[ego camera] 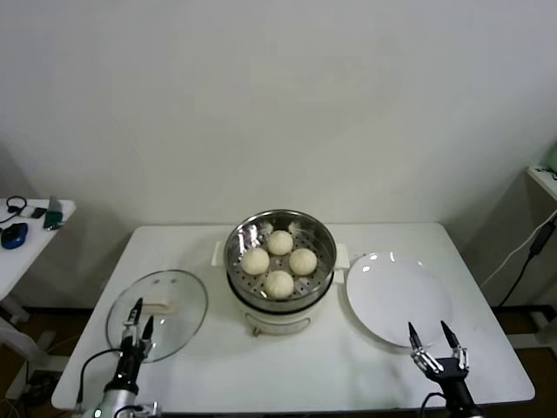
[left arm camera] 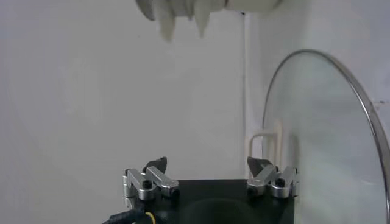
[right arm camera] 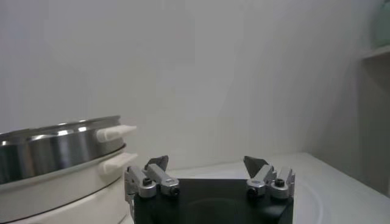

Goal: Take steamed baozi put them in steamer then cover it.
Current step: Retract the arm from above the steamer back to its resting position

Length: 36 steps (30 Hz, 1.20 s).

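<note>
Now four smooth cream-white baozi (ego camera: 278,261) fill the shiny steamer (ego camera: 324,244); both pincers hang released.

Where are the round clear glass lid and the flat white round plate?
Round clear glass lid (ego camera: 178,300), head view, on its glass.
Flat white round plate (ego camera: 396,296), head view, on its bare centre.

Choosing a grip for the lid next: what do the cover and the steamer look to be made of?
Cover: apparently clear glass, since the table shows through it, with a thin metal rim and a cream, probably plastic, handle. Steamer: shiny, perforated metal, likely stainless steel, reflecting light, on a white glossy base, probably plastic.
</note>
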Available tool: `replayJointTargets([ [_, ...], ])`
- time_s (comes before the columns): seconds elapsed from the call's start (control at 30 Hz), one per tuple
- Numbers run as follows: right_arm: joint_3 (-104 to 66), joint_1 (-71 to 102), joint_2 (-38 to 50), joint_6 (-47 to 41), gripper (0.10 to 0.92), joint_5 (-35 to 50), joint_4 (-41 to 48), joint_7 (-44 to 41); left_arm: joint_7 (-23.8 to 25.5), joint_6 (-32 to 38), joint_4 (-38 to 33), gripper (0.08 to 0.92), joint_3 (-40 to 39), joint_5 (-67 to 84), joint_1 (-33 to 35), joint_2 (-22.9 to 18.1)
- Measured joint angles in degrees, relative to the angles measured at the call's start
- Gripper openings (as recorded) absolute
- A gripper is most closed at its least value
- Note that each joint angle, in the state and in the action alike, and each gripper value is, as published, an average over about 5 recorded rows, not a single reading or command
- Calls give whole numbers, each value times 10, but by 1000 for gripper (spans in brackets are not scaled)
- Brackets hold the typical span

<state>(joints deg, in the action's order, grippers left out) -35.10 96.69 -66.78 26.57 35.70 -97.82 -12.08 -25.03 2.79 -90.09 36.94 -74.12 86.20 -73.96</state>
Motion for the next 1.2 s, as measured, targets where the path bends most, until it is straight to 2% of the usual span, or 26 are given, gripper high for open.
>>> replayJointTargets([
  [0.3,-14,20,-14,10,823,-2,-3,1,-9,-4,78,823,-14,-25,-71,6],
  [0.4,-15,23,-18,13,823,-4,-1,1,-10,-6,100,799,-16,-30,-93,9],
  [0.73,-17,27,-30,19,823,-9,-1,2,-14,-7,156,527,-15,-45,-132,14],
  [1.07,-17,18,-39,12,823,-13,0,10,-11,-7,166,233,-15,-48,-136,11],
  [1.2,-17,14,-40,9,823,-18,1,14,-5,-10,160,152,-16,-43,-133,13],
])
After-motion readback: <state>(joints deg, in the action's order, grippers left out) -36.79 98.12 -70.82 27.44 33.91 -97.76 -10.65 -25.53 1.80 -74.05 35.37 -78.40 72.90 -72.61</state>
